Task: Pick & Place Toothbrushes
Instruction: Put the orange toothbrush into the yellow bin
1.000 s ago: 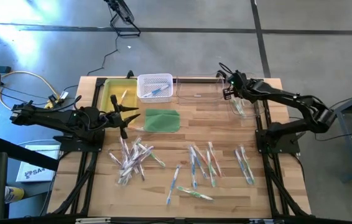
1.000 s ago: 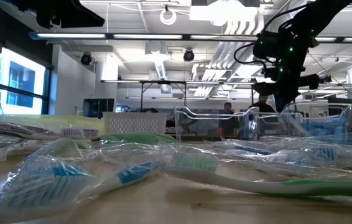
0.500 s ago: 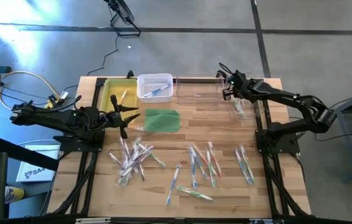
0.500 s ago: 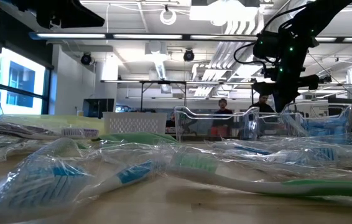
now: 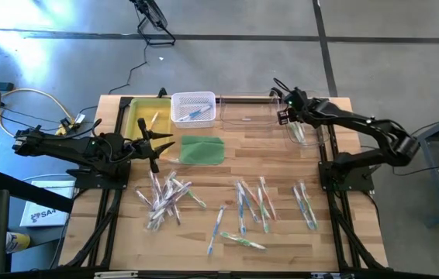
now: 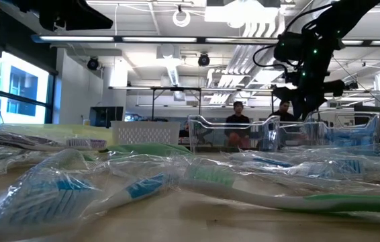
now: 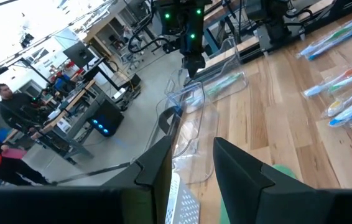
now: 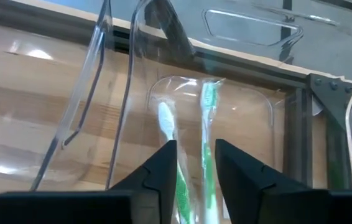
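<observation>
Wrapped toothbrushes lie flat on the wooden table in loose groups [image 5: 167,198], [image 5: 252,203], [image 5: 305,203]. My right gripper [image 8: 196,163] hangs open, slanting down over the clear bin [image 5: 303,133] at the far right. Two green-and-white toothbrushes [image 8: 208,106] lie side by side on that bin's bottom; their handles run out of sight under the fingers. In the low view this gripper [image 6: 304,107] stands above the bin's rim. My left gripper [image 5: 157,146] waits at the left, level and open, with nothing between its fingers [image 7: 238,168].
A white basket [image 5: 194,99] and a yellow bin [image 5: 136,116], each holding a brush, stand at the far edge. A second clear bin [image 5: 247,116] is beside them. A flat green pad [image 5: 202,149] lies near my left gripper. People stand in the room behind.
</observation>
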Controlling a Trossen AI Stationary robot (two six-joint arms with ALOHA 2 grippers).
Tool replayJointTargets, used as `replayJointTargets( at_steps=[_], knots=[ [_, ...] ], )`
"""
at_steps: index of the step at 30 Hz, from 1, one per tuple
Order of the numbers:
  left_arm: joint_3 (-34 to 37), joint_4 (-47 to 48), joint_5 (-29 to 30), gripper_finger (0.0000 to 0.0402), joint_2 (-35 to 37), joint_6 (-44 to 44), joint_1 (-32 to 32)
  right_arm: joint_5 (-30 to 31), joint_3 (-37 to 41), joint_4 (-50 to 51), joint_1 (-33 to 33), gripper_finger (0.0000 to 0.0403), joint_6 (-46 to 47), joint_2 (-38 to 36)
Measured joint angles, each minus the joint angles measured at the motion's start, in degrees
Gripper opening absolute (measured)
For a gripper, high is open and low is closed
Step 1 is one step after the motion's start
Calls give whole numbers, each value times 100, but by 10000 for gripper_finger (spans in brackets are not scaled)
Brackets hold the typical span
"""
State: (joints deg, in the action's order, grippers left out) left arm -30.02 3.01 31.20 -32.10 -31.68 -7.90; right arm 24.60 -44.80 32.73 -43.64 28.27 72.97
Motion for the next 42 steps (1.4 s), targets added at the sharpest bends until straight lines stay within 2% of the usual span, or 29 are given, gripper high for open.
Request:
replayJointTargets(
  at_steps=[10, 16, 22, 29, 33, 42],
  knots=[
    [0, 4, -6, 113, 0, 0, 0, -603, 0, -387, 13, 89, -311, -750],
    [0, 7, -22, 113, 0, 0, 0, -1422, 0, -981, 67, 67, -592, -1296],
    [0, 8, -18, 113, 0, -127, 0, -2150, 0, -1629, 518, 44, -1273, -1595],
    [2, 9, -17, 113, 0, -126, 1, -3167, 0, -1965, 1104, 7, -2188, -1596],
    [2, 7, -33, 113, 0, -37, 0, -3542, 0, -2011, 1288, 3, -2559, -1516],
    [2, 20, -374, 113, 0, 1049, 0, -4406, 0, -2286, 1366, 2, -3153, -992]
  ],
)
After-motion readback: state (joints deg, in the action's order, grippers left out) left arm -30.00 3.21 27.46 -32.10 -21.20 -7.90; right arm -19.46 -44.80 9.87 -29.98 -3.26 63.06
